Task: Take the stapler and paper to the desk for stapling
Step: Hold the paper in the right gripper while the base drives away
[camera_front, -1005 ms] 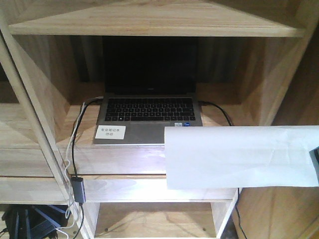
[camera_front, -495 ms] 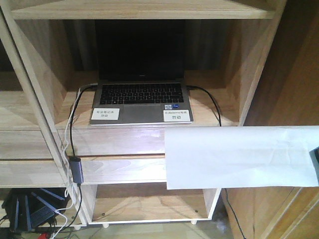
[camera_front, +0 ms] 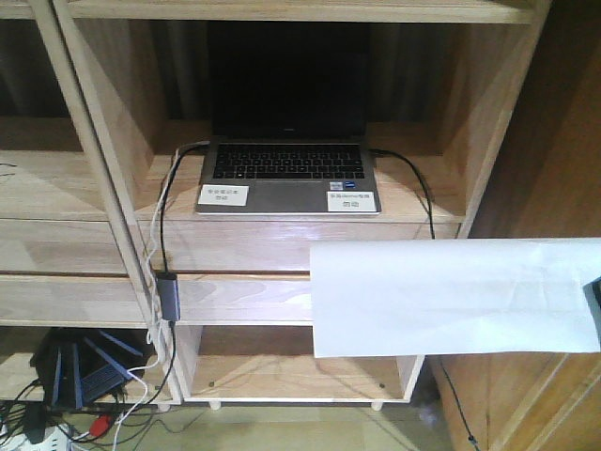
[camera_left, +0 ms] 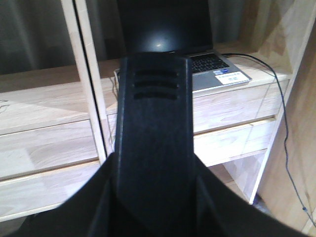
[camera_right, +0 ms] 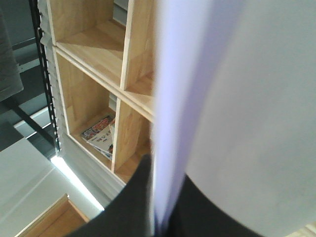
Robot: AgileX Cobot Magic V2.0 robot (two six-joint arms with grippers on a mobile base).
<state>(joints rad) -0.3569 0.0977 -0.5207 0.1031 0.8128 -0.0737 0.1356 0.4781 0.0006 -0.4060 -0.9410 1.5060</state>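
The paper (camera_front: 451,296) is a large white creased sheet hanging in the air across the lower right of the front view, in front of the shelf. My right gripper (camera_right: 158,197) is shut on the paper's (camera_right: 237,98) edge; only a dark corner of that gripper (camera_front: 595,299) shows at the front view's right border. In the left wrist view, the black stapler (camera_left: 154,113), with three slots near its far end, stands between the dark fingers of my left gripper (camera_left: 153,168), which is shut on it. The desk is out of view.
A light wooden shelf unit (camera_front: 94,188) fills the view ahead, with an open laptop (camera_front: 289,174) and two white labels in its middle bay. Cables and a grey adapter (camera_front: 169,296) hang at its left post. Black gear (camera_front: 84,371) sits on the unit's bottom board. Magazines (camera_right: 98,136) lie in a low cubby.
The shelf and laptop look smaller and higher in the frame, so the view has backed away from them. The paper keeps the same place in the frame, still held.
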